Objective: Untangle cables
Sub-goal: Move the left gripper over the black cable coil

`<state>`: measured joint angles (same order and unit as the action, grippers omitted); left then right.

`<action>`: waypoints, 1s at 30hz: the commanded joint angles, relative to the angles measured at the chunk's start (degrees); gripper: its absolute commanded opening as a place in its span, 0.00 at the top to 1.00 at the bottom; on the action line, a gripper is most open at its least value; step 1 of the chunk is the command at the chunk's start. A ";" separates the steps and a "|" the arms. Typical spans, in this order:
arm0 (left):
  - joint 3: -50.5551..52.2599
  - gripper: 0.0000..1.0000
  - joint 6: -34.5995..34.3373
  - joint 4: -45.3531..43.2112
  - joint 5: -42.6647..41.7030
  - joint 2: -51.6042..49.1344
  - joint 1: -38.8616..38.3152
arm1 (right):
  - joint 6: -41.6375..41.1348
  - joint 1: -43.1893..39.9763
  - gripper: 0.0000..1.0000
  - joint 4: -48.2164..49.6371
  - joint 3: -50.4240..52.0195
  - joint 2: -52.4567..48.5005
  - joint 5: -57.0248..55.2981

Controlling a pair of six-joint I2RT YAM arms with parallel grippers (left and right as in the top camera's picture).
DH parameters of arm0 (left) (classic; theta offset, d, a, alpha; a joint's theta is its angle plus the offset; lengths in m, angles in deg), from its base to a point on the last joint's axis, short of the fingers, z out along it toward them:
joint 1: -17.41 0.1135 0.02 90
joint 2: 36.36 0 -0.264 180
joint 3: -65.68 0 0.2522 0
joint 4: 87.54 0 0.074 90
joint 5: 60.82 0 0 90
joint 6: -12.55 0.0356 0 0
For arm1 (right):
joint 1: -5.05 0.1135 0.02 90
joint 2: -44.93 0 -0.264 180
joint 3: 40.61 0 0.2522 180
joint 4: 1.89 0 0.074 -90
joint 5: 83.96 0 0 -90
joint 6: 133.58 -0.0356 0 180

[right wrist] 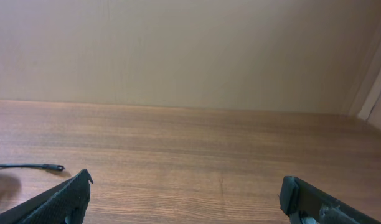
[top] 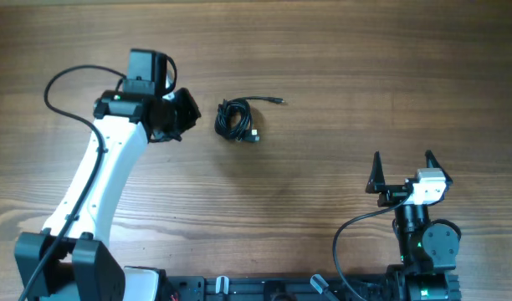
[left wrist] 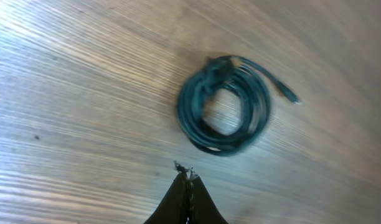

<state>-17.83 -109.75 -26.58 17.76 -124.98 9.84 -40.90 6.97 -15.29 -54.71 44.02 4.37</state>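
The cables (top: 237, 119) lie bunched in a small black coil on the wooden table, one plug end (top: 279, 102) trailing to the right. In the left wrist view the coil (left wrist: 223, 107) lies ahead of my left gripper (left wrist: 186, 171), whose jaws are shut together with nothing between them. From overhead my left gripper (top: 189, 113) sits just left of the coil, apart from it. My right gripper (top: 402, 164) stands wide open at the near right, far from the cables. The right wrist view shows only a cable end (right wrist: 52, 167) at the far left and my right gripper (right wrist: 185, 185) holding nothing.
A beige wall (right wrist: 190, 50) rises beyond the table's far edge. The arm bases (top: 239, 288) line the near edge. A thick black wire (top: 64, 79) loops from the left arm.
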 commanded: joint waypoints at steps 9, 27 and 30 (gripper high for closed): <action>13.62 0.59 -10.84 -14.51 -0.15 -1.36 -0.57 | 0.28 -0.28 0.00 0.15 0.04 -0.13 0.66; 13.62 0.60 -17.68 -19.52 -7.23 -9.46 -3.30 | -19.23 -0.28 0.00 3.19 -0.42 -0.13 21.66; 13.62 0.59 -20.52 -19.91 -7.63 -11.04 -3.93 | -22.71 -0.28 0.00 3.10 -3.10 -0.24 22.10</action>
<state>-4.63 -126.38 -45.96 11.36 -133.76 6.80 -56.85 6.97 -12.65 -54.80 44.02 20.74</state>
